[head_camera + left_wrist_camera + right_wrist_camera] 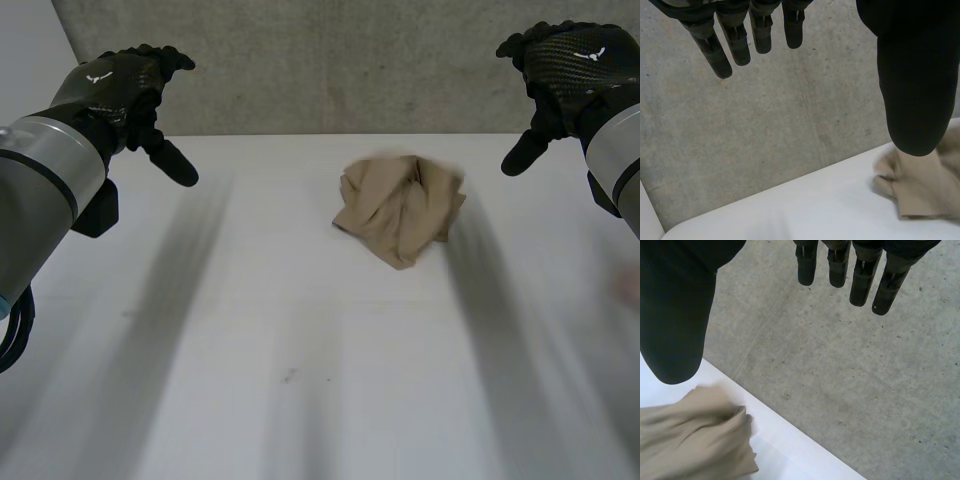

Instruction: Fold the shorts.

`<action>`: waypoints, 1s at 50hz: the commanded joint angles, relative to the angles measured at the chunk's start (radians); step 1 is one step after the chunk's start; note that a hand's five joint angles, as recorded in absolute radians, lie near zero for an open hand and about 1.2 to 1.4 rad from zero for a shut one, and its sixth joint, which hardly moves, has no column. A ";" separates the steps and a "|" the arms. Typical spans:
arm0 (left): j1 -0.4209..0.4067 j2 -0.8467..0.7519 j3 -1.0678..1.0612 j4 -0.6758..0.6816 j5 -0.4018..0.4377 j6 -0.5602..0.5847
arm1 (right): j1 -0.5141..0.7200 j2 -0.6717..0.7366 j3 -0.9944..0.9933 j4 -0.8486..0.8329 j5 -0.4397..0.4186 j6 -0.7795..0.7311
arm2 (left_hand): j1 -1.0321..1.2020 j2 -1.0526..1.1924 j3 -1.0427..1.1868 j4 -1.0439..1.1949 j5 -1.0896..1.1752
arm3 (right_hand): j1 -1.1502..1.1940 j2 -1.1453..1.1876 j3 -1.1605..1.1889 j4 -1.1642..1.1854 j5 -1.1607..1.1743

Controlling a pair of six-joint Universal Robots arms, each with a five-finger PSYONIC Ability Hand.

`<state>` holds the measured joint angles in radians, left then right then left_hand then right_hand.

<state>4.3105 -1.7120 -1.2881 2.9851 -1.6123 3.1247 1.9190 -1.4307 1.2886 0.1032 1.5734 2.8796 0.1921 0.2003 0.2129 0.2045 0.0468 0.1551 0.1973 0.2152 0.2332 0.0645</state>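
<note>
My left hand [125, 85] and my right hand [565, 60] hang in the air over the far corners of the white table [300, 380], both well apart from the shorts [400, 208]. On each, the fingers are straight and loose and the thumb stands wide of them. The tan shorts lie crumpled in a small heap on the far half of the table, a little right of its middle, near the back edge. The tabletop is smooth and matte, with a few faint dark specks near me. Beyond its far edge is rough, mottled grey concrete [330, 60].
</note>
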 commanded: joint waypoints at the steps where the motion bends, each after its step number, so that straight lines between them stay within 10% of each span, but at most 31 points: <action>1: 0.000 -0.001 0.000 0.000 0.000 0.000 | 0.000 0.000 0.001 0.000 0.000 0.000 | -0.018 -0.026 -0.038 -0.030 -0.047 | 0.019 -0.023 -0.041 -0.059 -0.064; 20: 0.000 -0.026 0.000 0.012 0.000 0.000 | -0.001 0.093 0.018 -0.074 -0.128 -0.097 | -0.018 -0.026 -0.038 -0.030 -0.047 | 0.019 -0.023 -0.041 -0.059 -0.064; 32: 0.000 -0.087 -0.019 0.067 -0.003 0.003 | 0.003 0.399 -0.080 -0.382 -0.300 -0.618 | -0.018 -0.026 -0.038 -0.030 -0.047 | 0.019 -0.023 -0.041 -0.059 -0.064; 50: -0.002 -0.138 -0.016 0.069 -0.001 0.002 | 0.028 0.831 -0.399 -0.493 -0.474 -0.776 | -0.018 -0.026 -0.038 -0.030 -0.047 | 0.019 -0.023 -0.041 -0.059 -0.064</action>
<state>4.3097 -1.8452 -1.3033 3.0545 -1.6142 3.1265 1.9432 -0.7044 0.9760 -0.4023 1.1097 2.1658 0.1921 0.2003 0.2129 0.2045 0.0468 0.1551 0.1973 0.2151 0.2332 0.0645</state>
